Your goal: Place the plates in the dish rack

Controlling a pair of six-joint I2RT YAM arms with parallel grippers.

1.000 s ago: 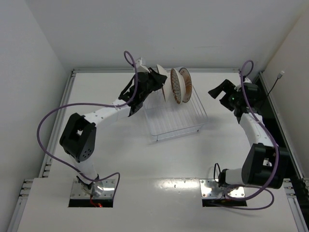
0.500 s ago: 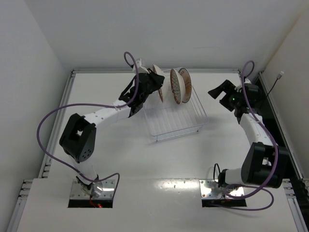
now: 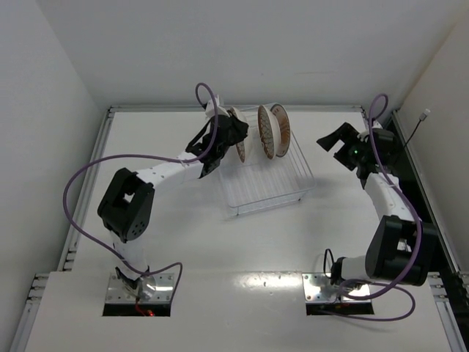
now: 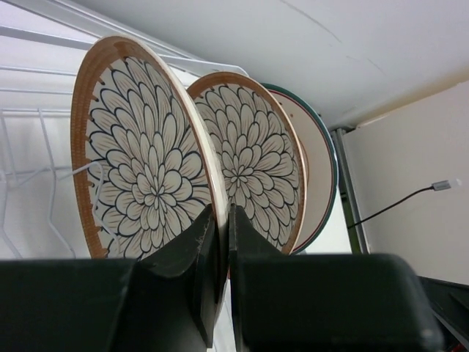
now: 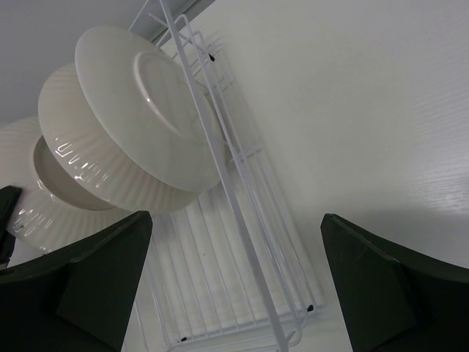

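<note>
My left gripper (image 3: 231, 137) is shut on the rim of a brown-rimmed petal plate (image 3: 239, 135), which it holds upright at the far left end of the dish rack (image 3: 271, 199). In the left wrist view the gripper (image 4: 222, 214) pinches this plate (image 4: 139, 154). Behind it stand a second brown-rimmed petal plate (image 4: 249, 158) and a third plate (image 4: 320, 169) whose rim looks green. Both stand on edge in the rack (image 3: 265, 133) (image 3: 281, 123). My right gripper (image 3: 334, 139) is open and empty, right of the rack. Its wrist view shows the plates' pale backs (image 5: 139, 110).
The rack's white wires (image 4: 29, 172) show left of the held plate, and its side rail (image 5: 242, 194) runs between my right fingers (image 5: 80, 286). A raised rail (image 3: 146, 108) borders the table at the back, with walls close behind and at both sides.
My left gripper has carried the petal plate slightly down and nearer into the rack, beside the two standing plates. The left arm's elbow has swung right. The right arm has not moved.
</note>
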